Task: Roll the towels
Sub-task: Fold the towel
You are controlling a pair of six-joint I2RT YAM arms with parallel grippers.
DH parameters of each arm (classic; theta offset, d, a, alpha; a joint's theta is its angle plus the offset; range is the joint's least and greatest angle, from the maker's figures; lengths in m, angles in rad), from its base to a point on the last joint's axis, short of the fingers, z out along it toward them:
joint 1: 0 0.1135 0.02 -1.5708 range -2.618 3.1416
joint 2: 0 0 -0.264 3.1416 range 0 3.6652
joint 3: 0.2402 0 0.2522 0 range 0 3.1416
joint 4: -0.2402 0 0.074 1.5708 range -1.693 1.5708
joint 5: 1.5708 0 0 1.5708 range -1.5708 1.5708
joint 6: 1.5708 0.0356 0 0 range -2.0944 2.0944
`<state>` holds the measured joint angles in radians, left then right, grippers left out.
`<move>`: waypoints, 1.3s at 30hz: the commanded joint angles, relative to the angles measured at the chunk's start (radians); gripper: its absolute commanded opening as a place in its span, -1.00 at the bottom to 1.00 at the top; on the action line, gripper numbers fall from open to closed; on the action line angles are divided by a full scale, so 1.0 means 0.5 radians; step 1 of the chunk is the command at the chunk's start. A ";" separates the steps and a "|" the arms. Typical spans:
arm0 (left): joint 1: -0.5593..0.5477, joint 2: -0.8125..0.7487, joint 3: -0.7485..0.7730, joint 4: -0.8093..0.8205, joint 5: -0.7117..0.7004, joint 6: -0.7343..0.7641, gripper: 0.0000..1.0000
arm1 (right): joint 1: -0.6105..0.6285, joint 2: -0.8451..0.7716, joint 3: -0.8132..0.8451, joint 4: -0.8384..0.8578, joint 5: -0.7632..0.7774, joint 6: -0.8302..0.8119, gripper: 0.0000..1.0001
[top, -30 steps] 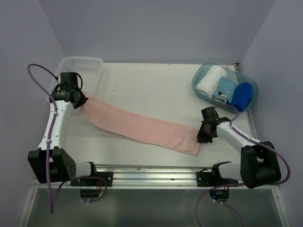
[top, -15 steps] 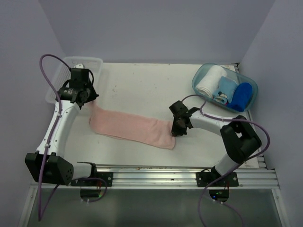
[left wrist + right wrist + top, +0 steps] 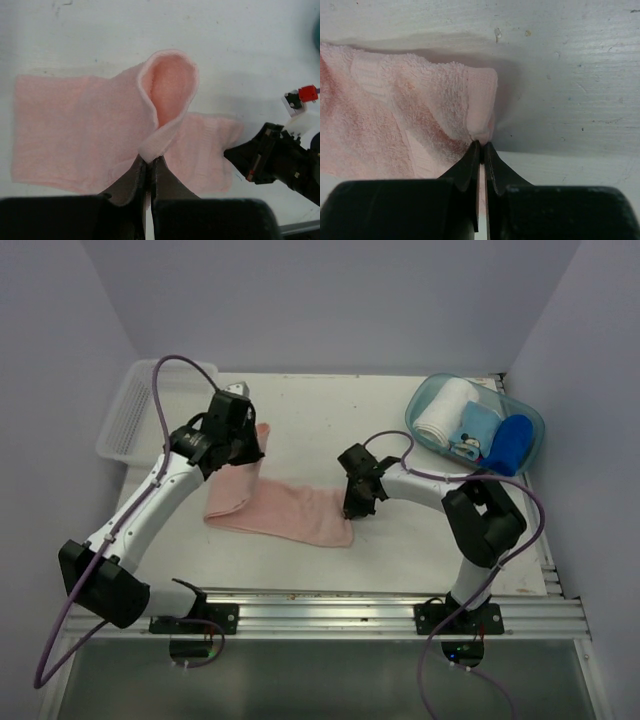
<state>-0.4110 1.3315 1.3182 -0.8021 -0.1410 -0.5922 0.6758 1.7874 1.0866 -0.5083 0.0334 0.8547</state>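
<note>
The pale pink towel (image 3: 285,510) lies across the middle of the table, its left end lifted and curled over. My left gripper (image 3: 255,442) is shut on that raised end; in the left wrist view the fingertips (image 3: 149,161) pinch a hem of the pink towel (image 3: 75,130) that loops up above them. My right gripper (image 3: 352,508) is shut on the towel's right corner, and the right wrist view shows the jaws (image 3: 482,145) clamped on a folded hem of the pink towel (image 3: 400,115). The royal blue towel (image 3: 510,443) sits rolled in the tub at the back right.
A clear blue tub (image 3: 410,420) at the back right also holds a white rolled towel (image 3: 442,412) and a light blue cartoon cloth (image 3: 472,432). A white basket (image 3: 130,425) stands at the back left. The right arm's gripper (image 3: 280,162) shows in the left wrist view.
Both grippers have drawn inward toward the table's middle, each still holding its end. The towel, stretched long a second ago, now lies shorter with its left end folded over.
</note>
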 commanded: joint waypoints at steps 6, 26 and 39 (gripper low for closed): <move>-0.408 0.273 -0.016 0.297 0.187 -0.245 -1.00 | 0.011 0.079 0.066 0.013 0.044 0.036 -1.00; -0.534 0.322 0.054 0.273 0.138 -0.199 -1.00 | -0.066 -0.216 -0.142 -0.002 0.185 0.003 -0.63; -0.534 0.285 0.220 0.233 0.135 -0.168 -1.00 | -0.115 -0.366 -0.335 -0.002 0.341 0.205 -1.00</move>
<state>-0.6792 1.5005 1.3895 -0.7063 -0.0818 -0.6880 0.6308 1.6516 0.9478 -0.5011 0.1406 0.9127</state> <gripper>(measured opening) 0.031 0.008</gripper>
